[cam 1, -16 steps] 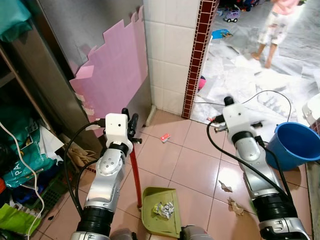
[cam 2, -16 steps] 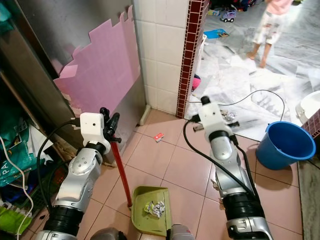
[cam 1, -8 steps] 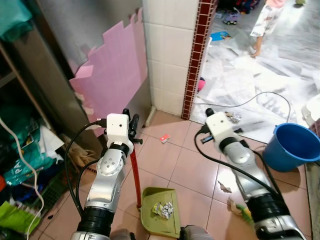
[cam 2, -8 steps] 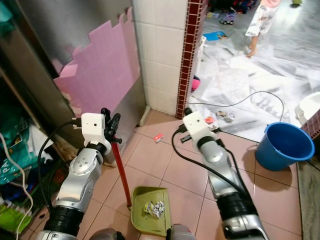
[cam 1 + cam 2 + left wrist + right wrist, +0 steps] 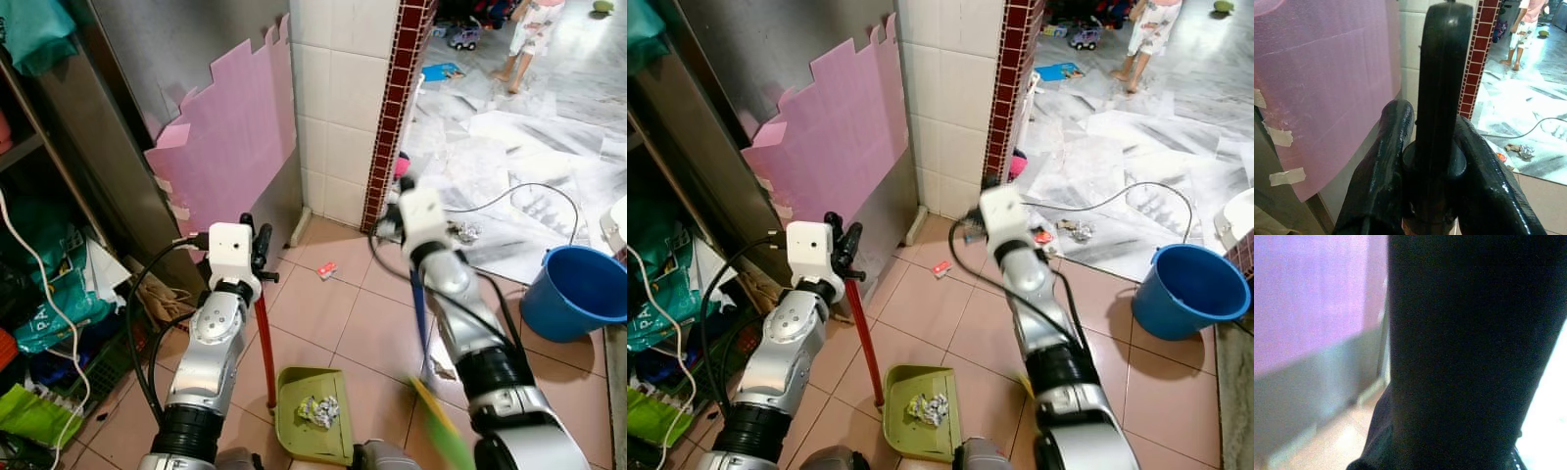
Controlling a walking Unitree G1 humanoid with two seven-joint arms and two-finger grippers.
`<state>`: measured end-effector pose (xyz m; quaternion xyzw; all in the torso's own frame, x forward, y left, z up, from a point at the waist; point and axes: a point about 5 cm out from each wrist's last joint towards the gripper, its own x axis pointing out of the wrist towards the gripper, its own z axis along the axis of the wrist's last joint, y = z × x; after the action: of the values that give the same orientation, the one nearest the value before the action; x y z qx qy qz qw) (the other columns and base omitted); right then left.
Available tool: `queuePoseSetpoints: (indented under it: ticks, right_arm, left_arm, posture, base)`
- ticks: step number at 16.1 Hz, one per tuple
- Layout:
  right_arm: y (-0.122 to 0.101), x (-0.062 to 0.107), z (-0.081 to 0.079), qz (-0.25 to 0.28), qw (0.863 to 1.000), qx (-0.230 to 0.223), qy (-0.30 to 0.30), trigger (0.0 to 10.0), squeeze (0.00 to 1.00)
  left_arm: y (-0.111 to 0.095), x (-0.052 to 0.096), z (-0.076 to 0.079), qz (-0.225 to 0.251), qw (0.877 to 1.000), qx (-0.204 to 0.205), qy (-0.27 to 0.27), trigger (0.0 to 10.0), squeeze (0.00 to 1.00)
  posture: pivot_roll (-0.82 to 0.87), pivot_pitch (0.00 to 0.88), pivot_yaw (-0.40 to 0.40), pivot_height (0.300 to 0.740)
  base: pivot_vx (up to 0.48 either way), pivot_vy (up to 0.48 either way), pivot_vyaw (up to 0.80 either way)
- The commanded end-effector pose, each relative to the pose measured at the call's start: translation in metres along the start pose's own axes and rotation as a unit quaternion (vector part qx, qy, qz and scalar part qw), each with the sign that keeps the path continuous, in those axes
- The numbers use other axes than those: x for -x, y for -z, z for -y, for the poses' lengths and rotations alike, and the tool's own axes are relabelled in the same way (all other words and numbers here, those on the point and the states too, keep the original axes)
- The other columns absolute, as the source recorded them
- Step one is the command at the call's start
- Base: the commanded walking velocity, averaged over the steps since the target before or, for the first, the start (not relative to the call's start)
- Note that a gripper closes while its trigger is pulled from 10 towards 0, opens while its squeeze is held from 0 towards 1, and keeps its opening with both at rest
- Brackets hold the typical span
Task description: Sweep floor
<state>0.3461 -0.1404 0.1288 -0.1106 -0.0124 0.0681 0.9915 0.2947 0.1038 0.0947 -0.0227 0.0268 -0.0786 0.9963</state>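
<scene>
Left gripper point(image 5: 257, 238) is clamped around the top of the red dustpan handle point(image 5: 265, 348), which stands nearly upright and runs down to the green dustpan point(image 5: 315, 415) on the tiled floor point(image 5: 323, 308) just in front of the robot; crumpled foil and paper already lie in the pan. Right gripper point(image 5: 404, 204) is raised toward the corner where the white tiled wall point(image 5: 345, 108) meets the brick-red pillar point(image 5: 392, 98); whether its fingers are closed cannot be told, though a blurred blue broom stick point(image 5: 418, 318) slants down from it to a green broom head point(image 5: 443, 431) beside the pan. What matters next is likely the line from that head to the pan's open mouth. Leftover scraps, a small red-and-white wrapper point(image 5: 326, 269) and a paper scrap point(image 5: 444, 369), lie beyond and to the right of the pan, nearer the right arm.
</scene>
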Motion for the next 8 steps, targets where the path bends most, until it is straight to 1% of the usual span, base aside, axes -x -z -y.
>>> queuePoseSetpoints:
  ticks: [1, 2, 4, 6, 7, 8]
  right_arm:
    - [-0.032, -0.006, 0.005, 0.080, 0.996, -0.026, 0.019, 10.0, 0.00]
    - [-0.036, -0.006, 0.005, 0.091, 0.995, -0.025, 0.021, 10.0, 0.00]
    - [-0.053, -0.002, 0.008, 0.136, 0.990, -0.009, 0.017, 10.0, 0.00]
    - [-0.052, 0.005, 0.010, 0.146, 0.989, -0.004, 0.013, 10.0, 0.00]
    - [-0.048, 0.014, 0.008, 0.150, 0.989, 0.012, 0.003, 10.0, 0.00]
    - [-0.047, 0.017, 0.008, 0.150, 0.988, 0.018, 0.002, 10.0, 0.00]
  left_arm:
    - [-0.006, -0.003, 0.000, 0.014, 1.000, -0.005, -0.002, 10.0, 0.00]
    - [-0.007, -0.003, 0.000, 0.015, 1.000, -0.004, -0.003, 10.0, 0.00]
    - [-0.006, -0.003, 0.001, 0.017, 1.000, 0.000, -0.003, 10.0, 0.00]
    - [-0.005, -0.002, 0.002, 0.016, 1.000, 0.003, -0.002, 10.0, 0.00]
    - [-0.003, -0.001, 0.002, 0.014, 1.000, 0.014, -0.003, 10.0, 0.00]
    - [-0.003, -0.001, 0.003, 0.013, 1.000, 0.021, -0.002, 10.0, 0.00]
  posture:
    - [-0.04, 0.000, 0.020, 0.740]
    - [-0.04, 0.000, 0.020, 0.740]
    - [-0.05, 0.000, 0.017, 0.740]
    - [-0.05, 0.000, 0.015, 0.740]
    - [-0.06, 0.000, 0.018, 0.740]
    - [-0.06, 0.000, 0.020, 0.740]
  base:
    - [0.000, 0.000, 0.00]
    - [0.000, 0.000, 0.00]
    - [0.000, 0.000, 0.00]
    - [0.000, 0.000, 0.00]
    - [0.000, 0.000, 0.00]
    - [0.000, 0.000, 0.00]
